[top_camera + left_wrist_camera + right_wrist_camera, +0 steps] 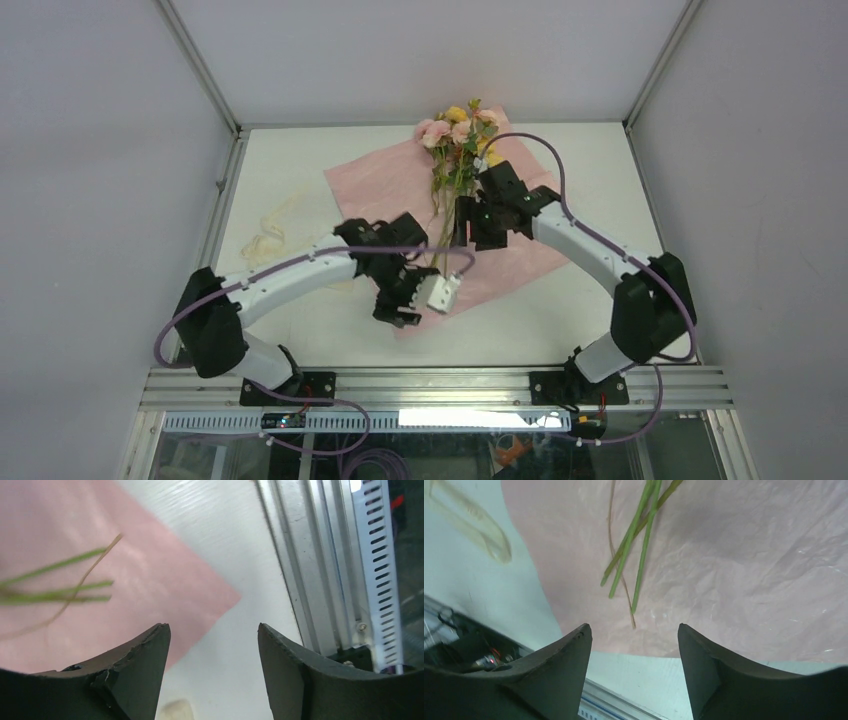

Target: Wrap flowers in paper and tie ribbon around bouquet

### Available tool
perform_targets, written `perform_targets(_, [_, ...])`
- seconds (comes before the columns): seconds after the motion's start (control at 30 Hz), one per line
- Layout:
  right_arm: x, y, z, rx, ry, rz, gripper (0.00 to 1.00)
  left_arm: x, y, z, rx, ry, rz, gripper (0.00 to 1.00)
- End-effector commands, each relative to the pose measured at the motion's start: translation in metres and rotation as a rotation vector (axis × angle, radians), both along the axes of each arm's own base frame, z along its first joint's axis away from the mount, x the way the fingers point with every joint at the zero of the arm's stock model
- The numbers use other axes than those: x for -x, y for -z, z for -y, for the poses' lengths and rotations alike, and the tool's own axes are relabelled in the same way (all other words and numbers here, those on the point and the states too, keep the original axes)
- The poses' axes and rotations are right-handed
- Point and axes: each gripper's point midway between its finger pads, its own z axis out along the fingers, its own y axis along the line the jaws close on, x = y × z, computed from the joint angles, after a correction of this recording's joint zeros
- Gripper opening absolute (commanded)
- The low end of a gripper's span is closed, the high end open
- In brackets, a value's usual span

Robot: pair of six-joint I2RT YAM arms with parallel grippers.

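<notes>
The paper (380, 185) lies flat on the white table, pink side up. The flowers (458, 125) lie loose on it, blooms at the far edge and thin green stems (445, 215) pointing towards the arms; no wrapped bouquet is in view. The cream ribbon (265, 235) lies in loops on the table left of the sheet. My left gripper (396, 310) hovers open over the sheet's near corner (220, 597), nothing between its fingers (212, 627). My right gripper (470, 230) hangs open just right of the stems (644, 545), empty (633, 627).
The aluminium rail (430, 385) with both arm bases runs along the near table edge and shows in the left wrist view (310, 555). White walls enclose the table on three sides. The ribbon (474, 520) shows at the right wrist view's upper left.
</notes>
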Motion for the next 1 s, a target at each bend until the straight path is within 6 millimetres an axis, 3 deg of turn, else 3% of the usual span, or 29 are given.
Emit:
perform_targets(0.0, [0.025, -0.01, -0.013, -0.125, -0.274, 0.207, 0.68, -0.014, -0.071, -0.027, 0.141, -0.266, -0.236, 0.67])
perform_targets(0.13, [0.07, 0.005, -0.037, -0.014, -0.814, 0.547, 0.72, -0.052, -0.095, -0.056, 0.228, -0.572, -0.321, 0.67])
perform_targets(0.23, [0.082, 0.034, -0.032, 0.213, -1.136, 0.738, 0.74, -0.061, -0.1, -0.073, 0.258, -0.705, -0.355, 0.67])
perform_targets(0.33, [0.083, 0.056, -0.02, 0.35, -1.326, 0.772, 0.74, -0.059, -0.095, -0.082, 0.27, -0.746, -0.353, 0.68])
perform_targets(0.57, [0.08, 0.086, -0.011, 0.518, -1.461, 0.804, 0.75, -0.044, -0.084, -0.084, 0.286, -0.784, -0.385, 0.69])
perform_targets(0.77, [0.079, 0.104, -0.021, 0.65, -1.534, 0.839, 0.7, -0.038, -0.074, -0.088, 0.273, -0.812, -0.385, 0.7])
perform_targets(0.87, [0.083, 0.104, -0.028, 0.634, -1.501, 0.882, 0.55, -0.039, -0.073, -0.09, 0.268, -0.813, -0.37, 0.7])
perform_targets(0.97, [0.088, 0.096, -0.03, 0.599, -1.48, 0.886, 0.17, -0.04, -0.071, -0.091, 0.259, -0.808, -0.36, 0.7])
